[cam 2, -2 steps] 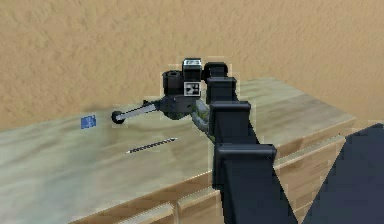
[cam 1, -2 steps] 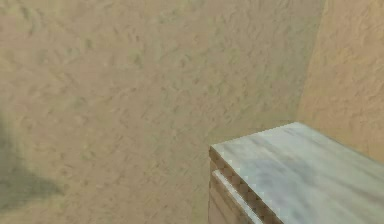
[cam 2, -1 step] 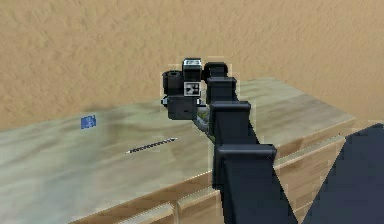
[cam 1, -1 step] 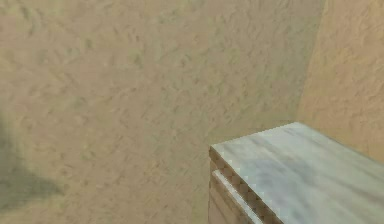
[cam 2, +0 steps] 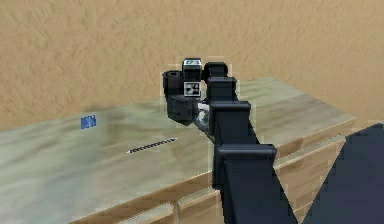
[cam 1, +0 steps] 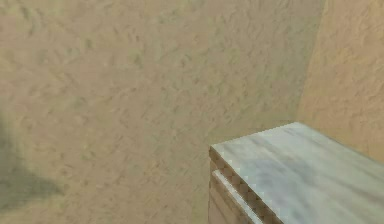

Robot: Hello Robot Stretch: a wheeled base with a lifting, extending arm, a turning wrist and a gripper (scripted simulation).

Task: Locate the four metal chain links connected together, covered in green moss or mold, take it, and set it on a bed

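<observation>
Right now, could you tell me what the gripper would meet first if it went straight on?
Likely the tan wall beyond the tabletop; the way from the gripper to it looks free, though depth is unclear. The small blue thing lies off to the side.

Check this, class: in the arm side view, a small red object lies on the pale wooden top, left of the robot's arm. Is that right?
Wrong in one respect: the small object is blue, not red. The arm side view shows it lying on the pale wooden top, left of the arm.
</observation>
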